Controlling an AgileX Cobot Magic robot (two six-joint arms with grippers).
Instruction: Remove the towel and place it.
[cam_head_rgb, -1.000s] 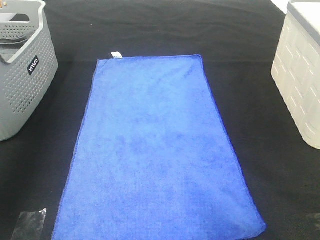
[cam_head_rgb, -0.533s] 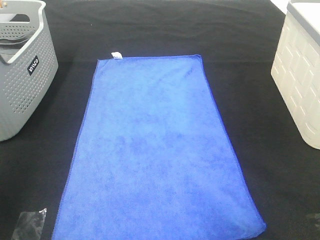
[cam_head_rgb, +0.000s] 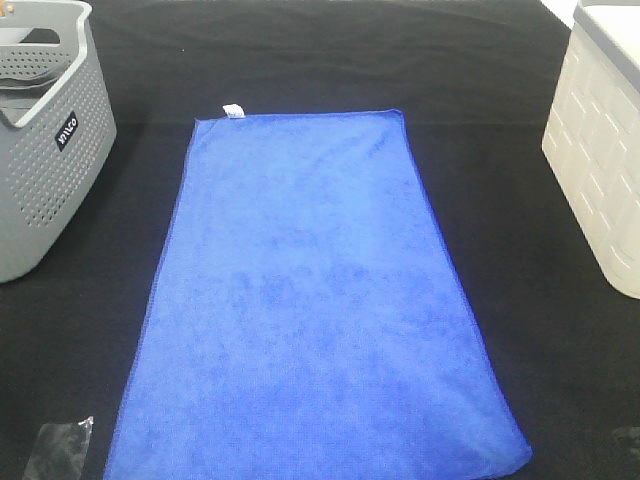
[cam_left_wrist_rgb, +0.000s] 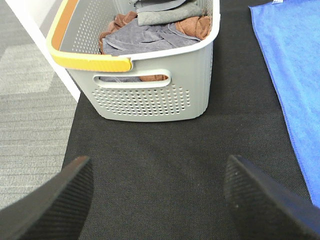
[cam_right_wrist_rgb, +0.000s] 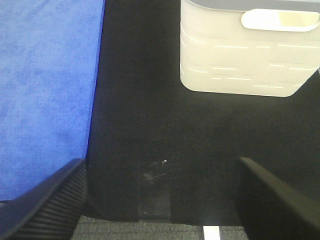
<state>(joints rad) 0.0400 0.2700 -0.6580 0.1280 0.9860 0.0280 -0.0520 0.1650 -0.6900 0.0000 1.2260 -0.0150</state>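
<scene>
I see the towel (cam_head_rgb: 315, 300) spread flat on the black desk (cam_head_rgb: 500, 150), mid-scene, long side running near to far, its near edge reaching the bottom of the overhead view. White tag (cam_head_rgb: 232, 110) sits at its far-left corner. Towel is untouched, nothing gripping it.

Grey perforated basket (cam_head_rgb: 45, 170) stands far left, apart from the towel; from my left wrist view it holds grey and brown cloths (cam_left_wrist_rgb: 160, 27) and has a yellow handle (cam_left_wrist_rgb: 90, 61). Cream bin (cam_head_rgb: 600, 150) stands on the right, also clear of the towel.

My left end effector (cam_left_wrist_rgb: 157, 200) hangs over bare desk between basket and towel, fingers (cam_left_wrist_rgb: 55, 200) spread wide, nothing between them. My right end effector (cam_right_wrist_rgb: 162, 200) hangs over bare desk near the front edge, between towel and cream bin, jaws wide, empty.

Something clear lies at the near-left corner (cam_head_rgb: 62, 445), possibly tape or plastic, too faint to tell. Neither arm is visible overhead.
</scene>
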